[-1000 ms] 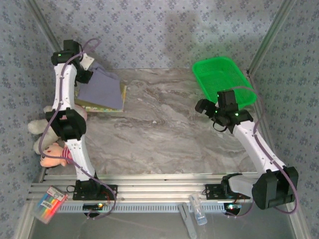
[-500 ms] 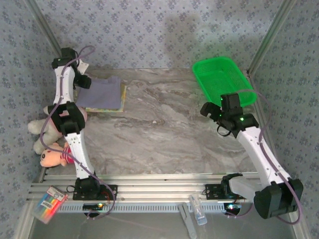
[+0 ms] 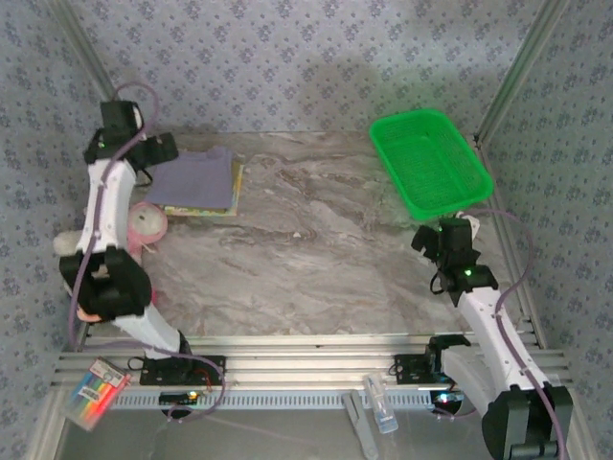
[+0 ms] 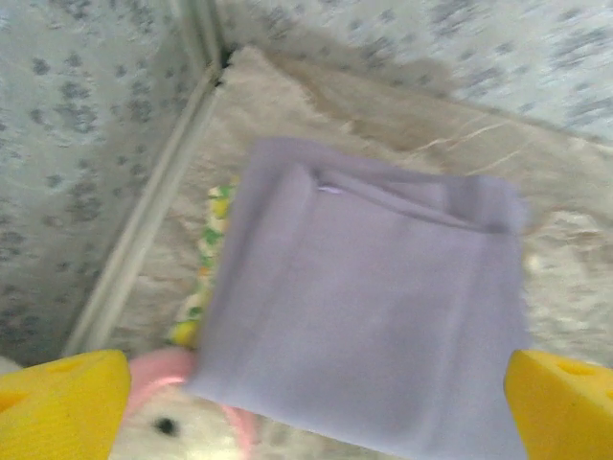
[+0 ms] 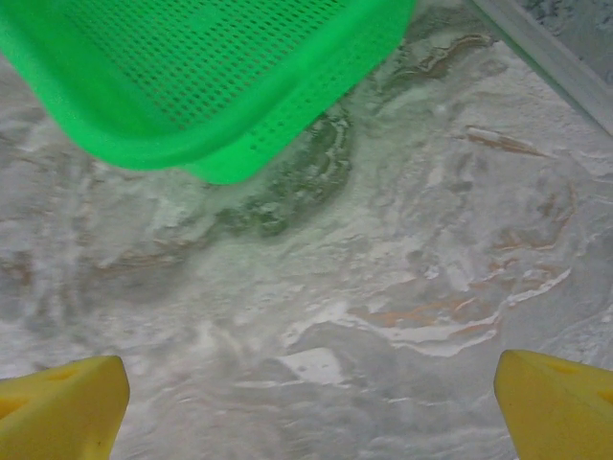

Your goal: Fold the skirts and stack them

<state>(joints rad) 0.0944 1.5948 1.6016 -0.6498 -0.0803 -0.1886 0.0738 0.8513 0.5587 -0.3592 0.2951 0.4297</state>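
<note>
The folded lavender skirt [image 3: 196, 176] lies flat on top of the stack of skirts at the table's far left. A white-yellow floral skirt [image 3: 233, 195] peeks out beneath it. In the left wrist view the lavender skirt [image 4: 374, 307] spreads below the camera, with the floral skirt's edge [image 4: 213, 259] showing at its left. My left gripper [image 3: 165, 151] hovers open at the stack's left edge, and in its own view the left gripper [image 4: 311, 412] holds nothing. My right gripper [image 3: 436, 240] is open over bare table, just near of the green basket. The right gripper [image 5: 308, 407] is empty there too.
The green mesh basket [image 3: 429, 163] stands at the far right, its corner [image 5: 192, 77] just ahead of the right fingers. A pink plush toy [image 3: 146, 222] lies beside the stack's near left corner. Patterned walls close in on three sides.
My left gripper opened and let go of the lavender skirt, which settled flat on the stack; the left arm drew back leftward. The right arm pulled back toward the near right.
</note>
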